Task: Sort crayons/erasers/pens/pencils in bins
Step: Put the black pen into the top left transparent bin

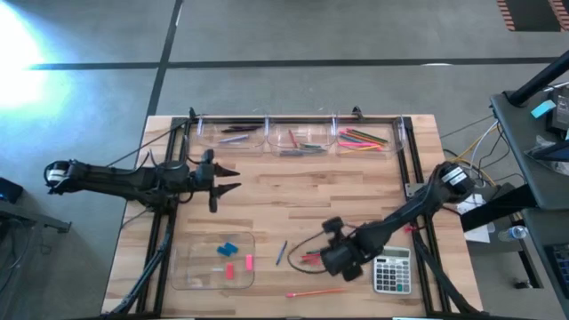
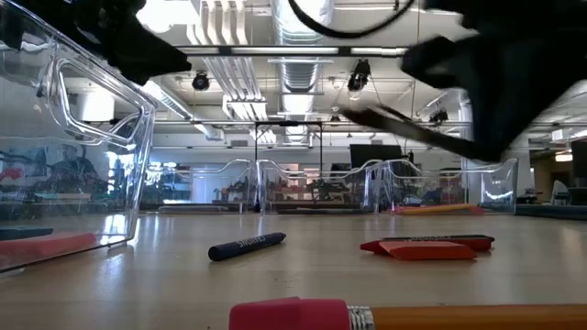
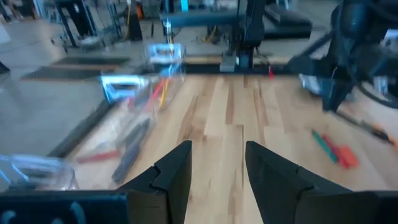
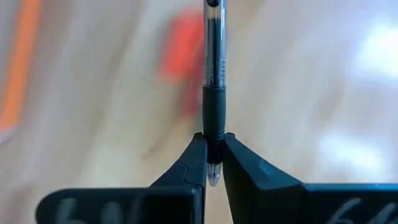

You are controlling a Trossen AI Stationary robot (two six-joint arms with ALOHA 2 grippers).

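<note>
My right gripper (image 4: 212,155) clamped on a black pen (image 4: 213,74) above the red crayons (image 1: 310,258), my left gripper (image 3: 217,165) apart, hovering mid-table.

Wooden table (image 1: 267,209) carries bins (image 1: 293,135), tray (image 1: 197,276), calculator (image 1: 391,271), loose pencil (image 1: 313,292).

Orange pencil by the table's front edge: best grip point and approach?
Mid-shaft of the orange pencil, from straight above, jaws across its length. It lies flat, thin, alone on bare wood, so both sides are free. The left gripper is open; the right gripper holds a pen.
</note>
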